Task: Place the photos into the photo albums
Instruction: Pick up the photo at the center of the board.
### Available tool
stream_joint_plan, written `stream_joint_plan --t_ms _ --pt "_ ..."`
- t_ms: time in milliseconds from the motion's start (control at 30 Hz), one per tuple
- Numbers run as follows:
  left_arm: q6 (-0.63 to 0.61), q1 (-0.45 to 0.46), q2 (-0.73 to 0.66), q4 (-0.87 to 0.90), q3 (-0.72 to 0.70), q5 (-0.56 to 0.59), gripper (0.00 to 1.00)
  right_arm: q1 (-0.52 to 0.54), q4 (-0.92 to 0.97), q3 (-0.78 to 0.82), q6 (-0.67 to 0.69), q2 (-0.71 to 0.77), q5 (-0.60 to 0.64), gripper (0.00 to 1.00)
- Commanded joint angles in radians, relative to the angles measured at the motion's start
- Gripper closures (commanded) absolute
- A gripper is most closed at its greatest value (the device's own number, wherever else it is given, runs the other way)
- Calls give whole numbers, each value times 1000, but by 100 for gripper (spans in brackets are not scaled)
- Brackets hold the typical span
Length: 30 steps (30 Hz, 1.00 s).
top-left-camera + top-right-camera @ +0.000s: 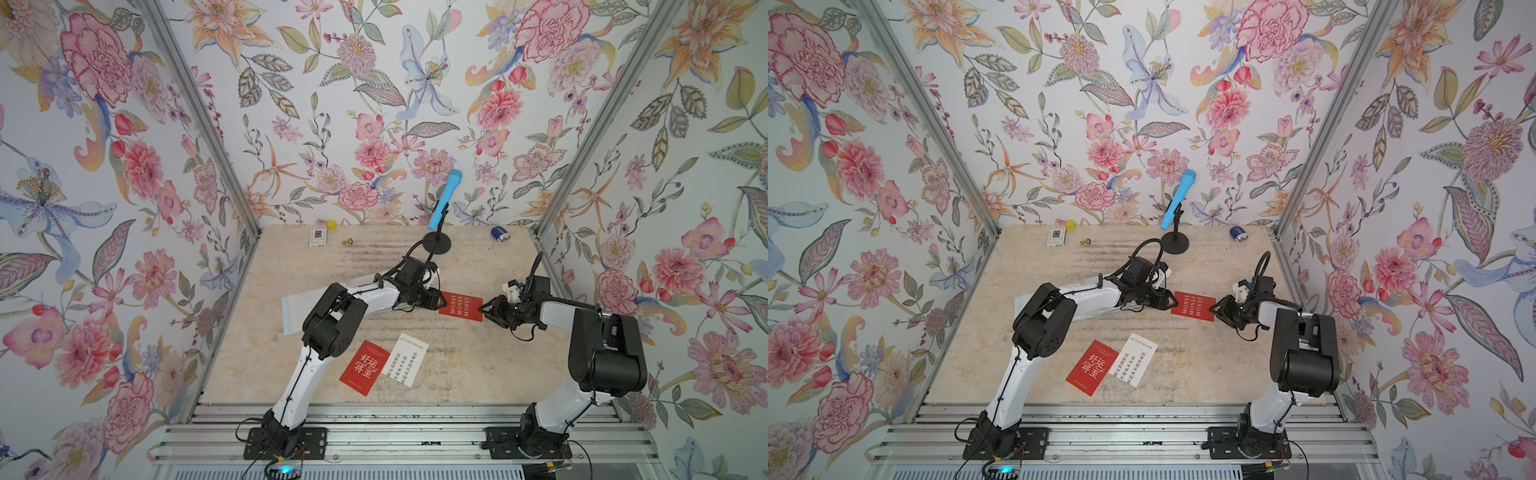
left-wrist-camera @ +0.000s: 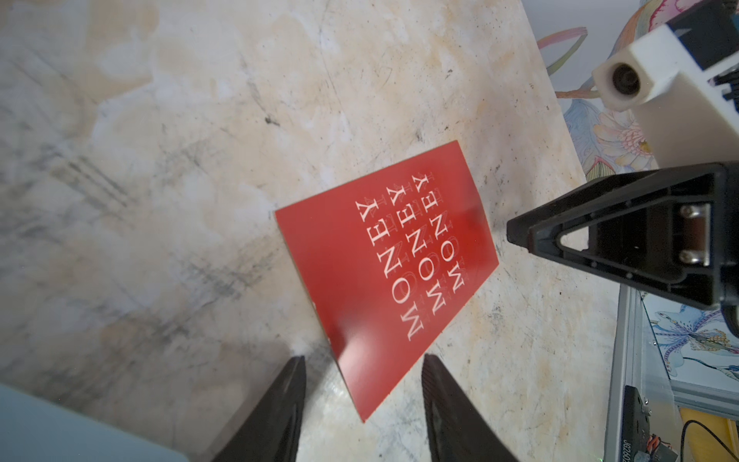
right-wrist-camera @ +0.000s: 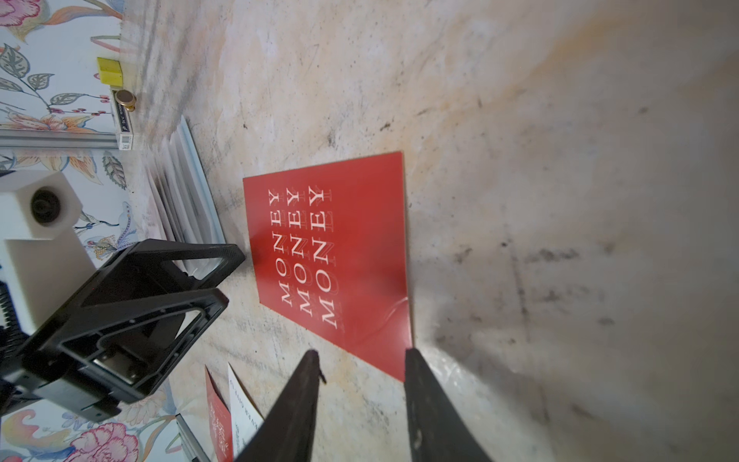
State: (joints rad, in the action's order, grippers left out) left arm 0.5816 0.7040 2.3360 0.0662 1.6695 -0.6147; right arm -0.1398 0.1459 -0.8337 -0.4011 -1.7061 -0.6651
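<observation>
- Top views both show the red MONEY card (image 1: pixel 460 306) flat on the table (image 1: pixel 478 374), with the left gripper (image 1: pixel 441 297) at its 9 o'clock edge and the right gripper (image 1: pixel 482 309) at 3 o'clock.
- Left wrist view: jaws apart, a card corner between the tips, nothing clamped.
- Right wrist view: jaws apart, empty, one tip at a card corner.
- The pale blue album (image 1: pixel 291 309) lies at the card's 9 o'clock, partly under the left arm (image 1: pixel 374 301).
- A red Chinese-lettered card (image 1: pixel 365 368) and a white card (image 1: pixel 407 359) touch at 7 o'clock.

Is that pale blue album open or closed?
Partly open: in the right wrist view the album shows its pages fanned apart.
</observation>
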Motion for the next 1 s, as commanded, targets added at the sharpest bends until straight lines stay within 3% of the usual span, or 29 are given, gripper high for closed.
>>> stream_joint_plan --t_ms 0,500,800,967 --pt "7 20 22 -23 -11 0 50 5 -31 0 -17 -26 -44 62" --pt "14 20 36 -31 -8 -13 50 1 -74 -8 -65 -15 -111 62" --pt "12 20 32 -29 -11 -11 50 9 35 -31 25 -10 87 62" --pt "11 21 37 -27 -14 -13 50 34 57 -48 47 -43 134 61"
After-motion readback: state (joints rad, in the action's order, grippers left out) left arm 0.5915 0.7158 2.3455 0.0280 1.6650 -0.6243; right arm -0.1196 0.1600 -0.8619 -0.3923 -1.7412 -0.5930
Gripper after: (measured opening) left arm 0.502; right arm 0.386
